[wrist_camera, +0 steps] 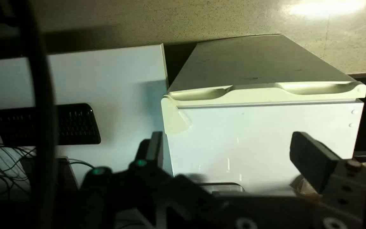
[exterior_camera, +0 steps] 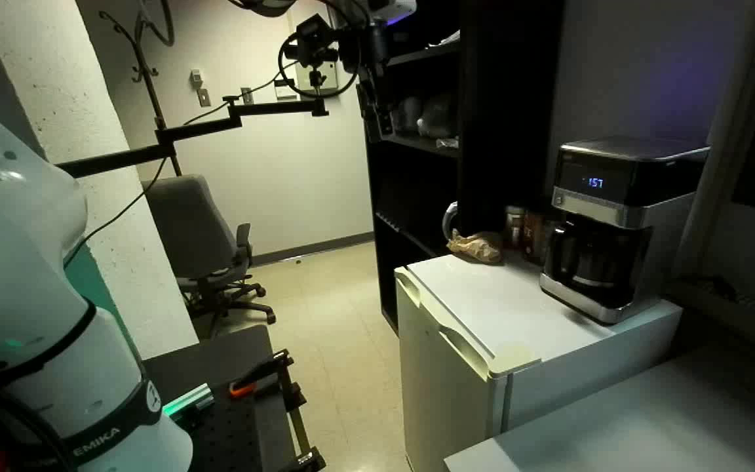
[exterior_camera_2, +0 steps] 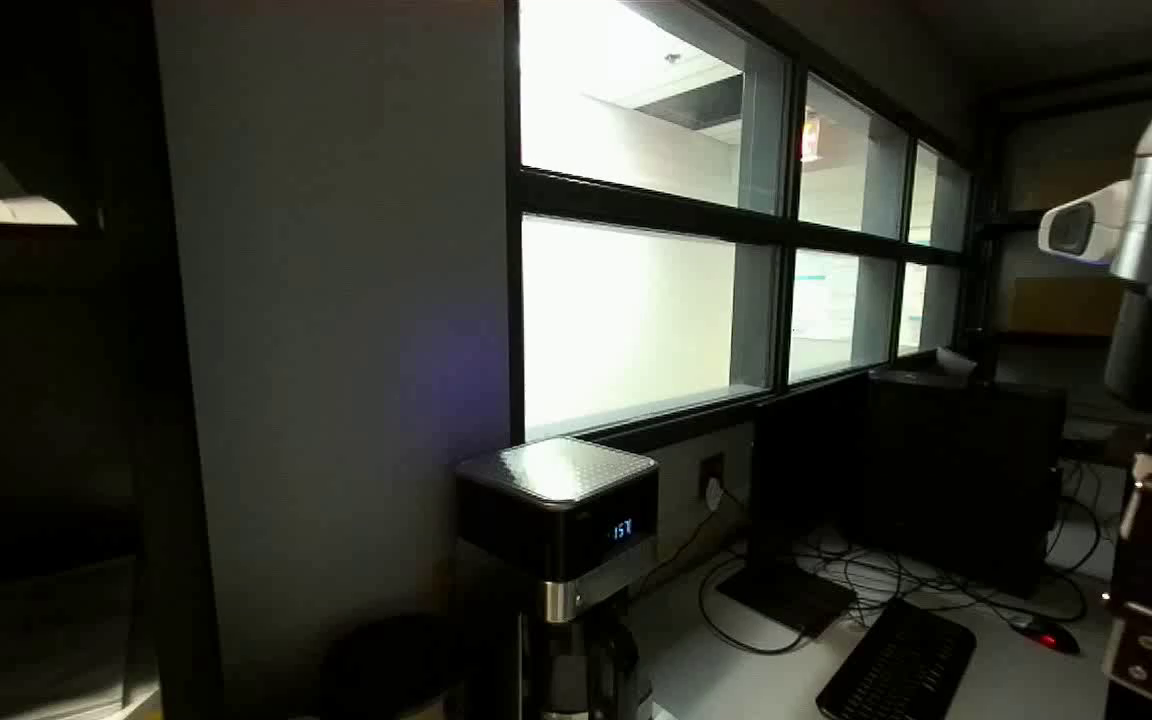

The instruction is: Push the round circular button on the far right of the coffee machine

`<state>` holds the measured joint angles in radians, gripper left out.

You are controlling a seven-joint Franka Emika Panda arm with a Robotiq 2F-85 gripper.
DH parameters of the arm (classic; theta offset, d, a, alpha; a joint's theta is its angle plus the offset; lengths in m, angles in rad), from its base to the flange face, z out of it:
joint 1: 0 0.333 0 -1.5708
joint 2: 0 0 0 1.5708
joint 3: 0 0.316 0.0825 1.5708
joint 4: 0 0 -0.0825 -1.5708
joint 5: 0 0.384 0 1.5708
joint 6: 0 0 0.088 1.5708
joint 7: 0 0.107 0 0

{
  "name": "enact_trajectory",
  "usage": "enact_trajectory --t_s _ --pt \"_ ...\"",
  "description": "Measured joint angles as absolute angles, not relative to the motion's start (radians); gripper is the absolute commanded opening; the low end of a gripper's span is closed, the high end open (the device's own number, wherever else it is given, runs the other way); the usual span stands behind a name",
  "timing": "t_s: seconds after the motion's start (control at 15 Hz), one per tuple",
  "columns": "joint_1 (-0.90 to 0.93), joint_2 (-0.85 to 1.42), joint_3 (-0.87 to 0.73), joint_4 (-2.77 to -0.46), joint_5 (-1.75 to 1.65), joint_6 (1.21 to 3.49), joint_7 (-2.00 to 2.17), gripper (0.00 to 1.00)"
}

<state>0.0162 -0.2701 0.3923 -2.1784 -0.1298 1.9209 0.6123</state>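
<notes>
The silver-and-black coffee machine (exterior_camera: 597, 213) stands on the white fridge top in an exterior view, its display lit. It also shows in an exterior view (exterior_camera_2: 556, 550), and only one edge shows in the wrist view (wrist_camera: 224, 187), behind my gripper's body. A small round button (exterior_camera: 559, 200) shows at the left end of its silver strip; a round button at the far right cannot be made out. My gripper (wrist_camera: 227, 143) is open and empty, above the fridge top. In an exterior view it (exterior_camera: 381, 124) hangs pointing down, well apart from the machine.
The white fridge (exterior_camera: 502, 308) carries a crumpled brown bag (exterior_camera: 476, 248) and jars (exterior_camera: 523, 229) beside the machine. A tall black shelf (exterior_camera: 417, 190) stands at its far side. A desk with a keyboard (exterior_camera_2: 901, 660), cables and a monitor adjoins the fridge.
</notes>
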Motion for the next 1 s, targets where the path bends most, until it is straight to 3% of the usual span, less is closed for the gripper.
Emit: enact_trajectory --t_s 1.0 --pt "0.037 -0.265 0.367 -2.178 -0.14 1.918 0.612 1.0"
